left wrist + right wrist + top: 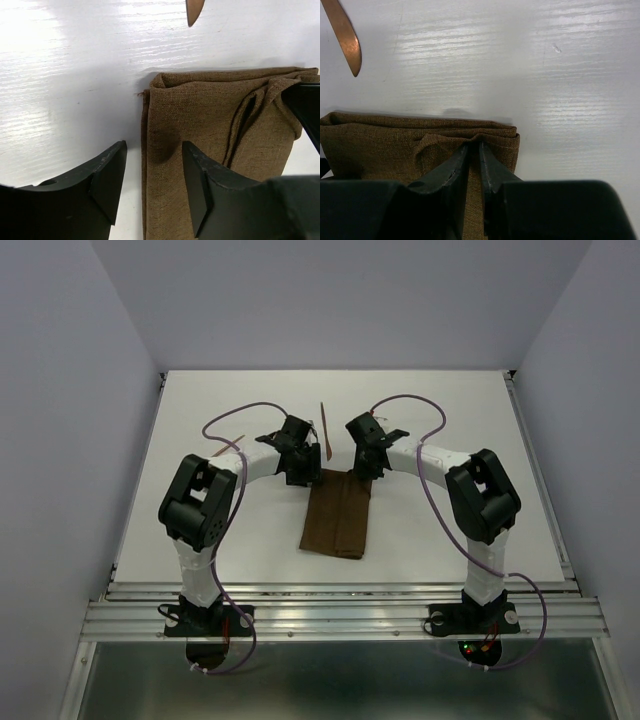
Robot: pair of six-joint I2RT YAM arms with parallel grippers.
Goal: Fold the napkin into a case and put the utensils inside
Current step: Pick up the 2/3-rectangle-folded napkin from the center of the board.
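Note:
The dark brown napkin (335, 512) lies folded into a narrow rectangular case in the middle of the white table. My left gripper (152, 182) is open and low over the far left corner of the napkin (200, 115); one finger is above bare table, the other above cloth. My right gripper (474, 152) is shut on a raised fold of the top layer at the far right end of the napkin (380, 142). One thin reddish-brown utensil (324, 430) lies beyond the cloth between both grippers, and its tip (194, 12) (345, 37) shows in both wrist views.
The white table (480, 440) is closed in by pale walls at the left, right and back. An aluminium rail (340, 612) runs along the near edge where both arm bases stand. Purple cables loop over each arm.

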